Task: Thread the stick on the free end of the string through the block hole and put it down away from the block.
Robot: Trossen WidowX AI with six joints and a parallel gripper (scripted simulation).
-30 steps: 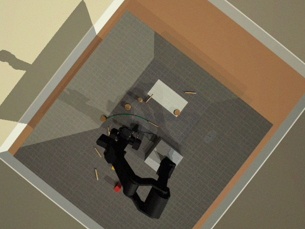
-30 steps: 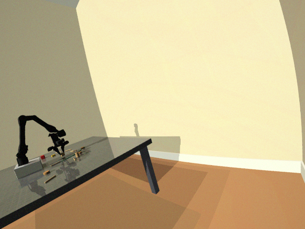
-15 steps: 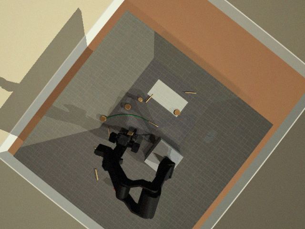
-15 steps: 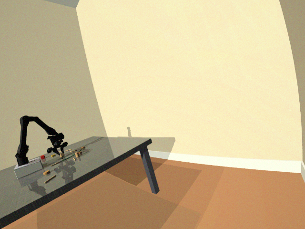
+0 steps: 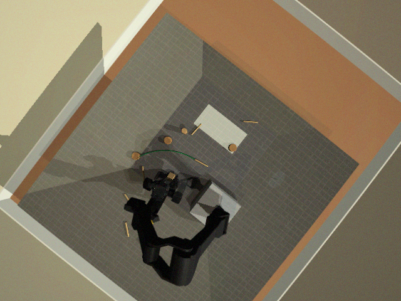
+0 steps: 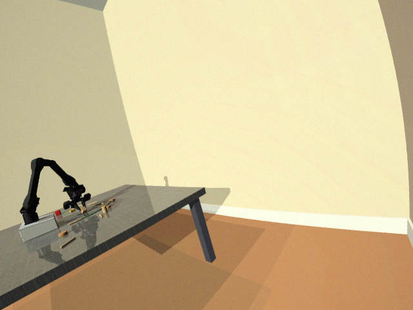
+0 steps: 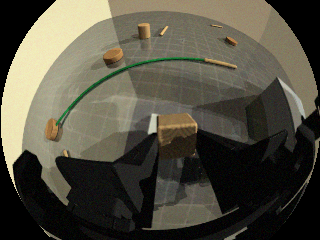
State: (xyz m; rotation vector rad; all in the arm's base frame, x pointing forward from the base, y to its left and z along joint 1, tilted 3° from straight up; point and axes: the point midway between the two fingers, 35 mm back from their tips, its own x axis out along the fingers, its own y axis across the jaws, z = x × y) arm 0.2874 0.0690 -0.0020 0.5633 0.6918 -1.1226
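Note:
My gripper (image 5: 171, 176) (image 6: 83, 209) (image 7: 175, 135) is shut on the wooden block (image 5: 171, 175) (image 6: 84, 210) (image 7: 177, 136). The block is tilted between the fingertips; its hole does not show, and I cannot tell whether it touches the table. The round button (image 5: 135, 155) (image 6: 111, 200) (image 7: 52, 129) lies to the left in the wrist view. The green string (image 5: 168, 150) (image 7: 125, 68) curves from it, beyond the block, to the thin stick (image 5: 201, 162) (image 6: 75, 221) (image 7: 221, 63). That stick lies on the table, outside the block and away from the fingers.
A wooden disc (image 5: 167, 140) (image 7: 113, 55) and a short dowel (image 5: 184, 130) (image 7: 144, 31) stand beyond the string. Another disc (image 5: 232, 147) (image 6: 62, 234) and several loose sticks lie around. A grey box (image 5: 231, 204) (image 6: 40, 228) is near the arm's base. Red (image 6: 57, 212) and yellow (image 6: 71, 210) pieces lie behind.

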